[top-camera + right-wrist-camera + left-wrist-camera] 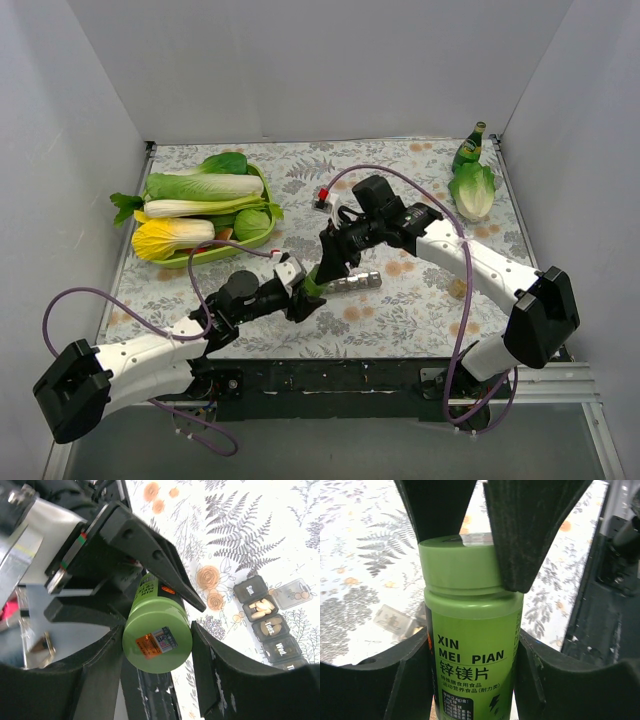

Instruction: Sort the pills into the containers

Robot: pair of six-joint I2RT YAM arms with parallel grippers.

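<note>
The long, narrow grey strip of small lidded pill containers [357, 282] lies flat on the floral-patterned table [400, 325], near the middle and just to the right of the two end effectors. In the right wrist view five of its compartments show. Three read "Sun.", "Tues." and "Wed.", a fifth is cut off by the frame edge, and one has its clear lid swung open. That open one holds about three pale oblong pills [260, 607].

One bright green plastic pill bottle [470, 630] is held between the arms, clear of the strip. The left end effector [303, 295] is clamped on the bottle's labelled body, one finger on each side. The right end effector [157, 630] is closed around the bottle's round green cap, with its two fingers against opposite sides of it. The cap top carries one small orange-and-white sticker.

At the far left sits one green plastic tray [200, 258] holding three long leafy cabbages — one of them yellow — and one round green head. In the far right corner stand one tall green glass bottle [470, 148] and, just in front of it, one pale green lettuce head [472, 190].
</note>
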